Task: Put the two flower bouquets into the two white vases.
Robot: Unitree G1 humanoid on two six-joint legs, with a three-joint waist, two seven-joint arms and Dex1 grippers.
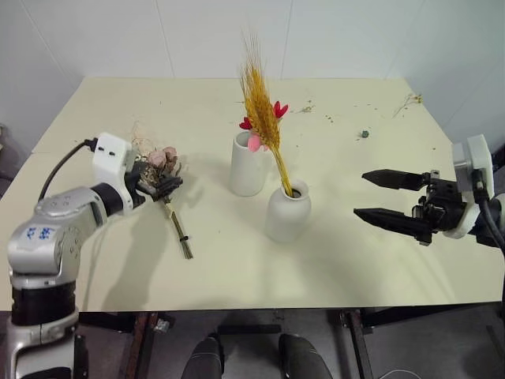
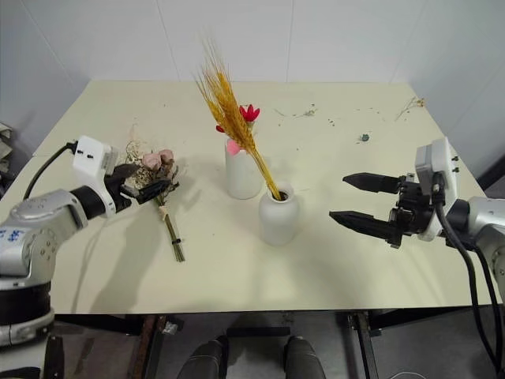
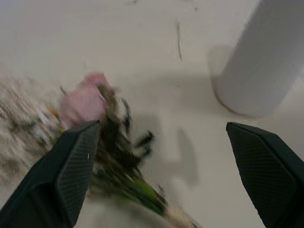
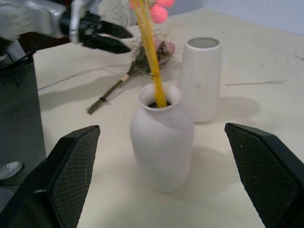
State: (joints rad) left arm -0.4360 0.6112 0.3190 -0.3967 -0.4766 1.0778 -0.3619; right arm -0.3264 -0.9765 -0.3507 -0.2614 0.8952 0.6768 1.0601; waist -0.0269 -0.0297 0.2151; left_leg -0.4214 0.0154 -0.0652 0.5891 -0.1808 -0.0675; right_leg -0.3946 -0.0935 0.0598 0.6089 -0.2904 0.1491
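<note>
Bare lab: white walls (image 1: 102,31), plain table (image 1: 379,260)

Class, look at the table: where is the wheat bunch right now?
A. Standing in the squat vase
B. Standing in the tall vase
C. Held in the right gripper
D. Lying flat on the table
A: the wheat bunch has its stems going down into the neck of the squat vase, while the tall vase behind it has an empty mouth and the right gripper is open, holding nothing.

The rose bouquet (image 3: 95,137) is blurred, its stems cut off at the edge.
</note>
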